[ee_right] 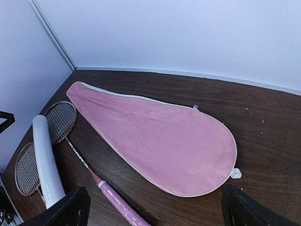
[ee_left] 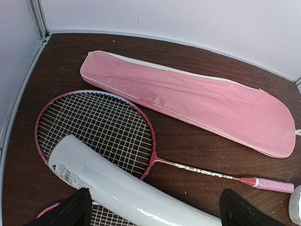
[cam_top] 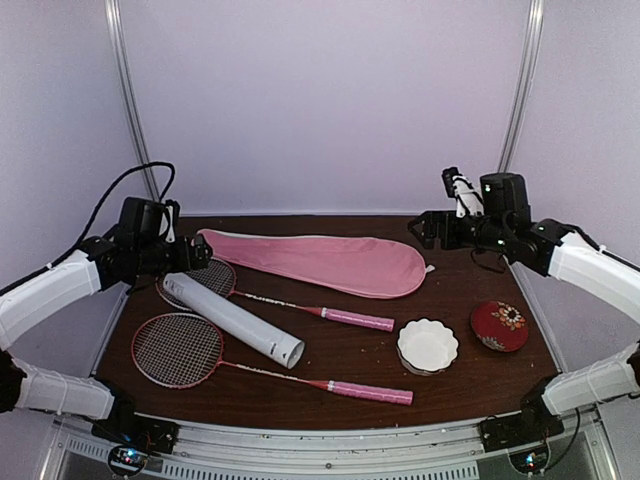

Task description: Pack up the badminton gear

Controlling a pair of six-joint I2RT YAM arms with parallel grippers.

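The pink racket cover (cam_top: 320,260) lies flat across the back of the table. The white tube (cam_top: 232,320) lies on its side over the head of the far red-rimmed racket (cam_top: 205,280). The near racket (cam_top: 178,350) lies in front, its pink handle (cam_top: 370,391) pointing right. My left gripper (cam_top: 195,255) hovers open and empty above the tube (ee_left: 117,188) and the far racket head (ee_left: 94,127), by the cover's narrow end. My right gripper (cam_top: 420,228) hovers open and empty past the cover's wide end (ee_right: 155,141).
A small white scalloped dish (cam_top: 427,346) and a round red floral box (cam_top: 499,326) sit at the front right. White walls close the table at the back and sides. Bare brown table (cam_top: 470,290) lies between the cover and the dish.
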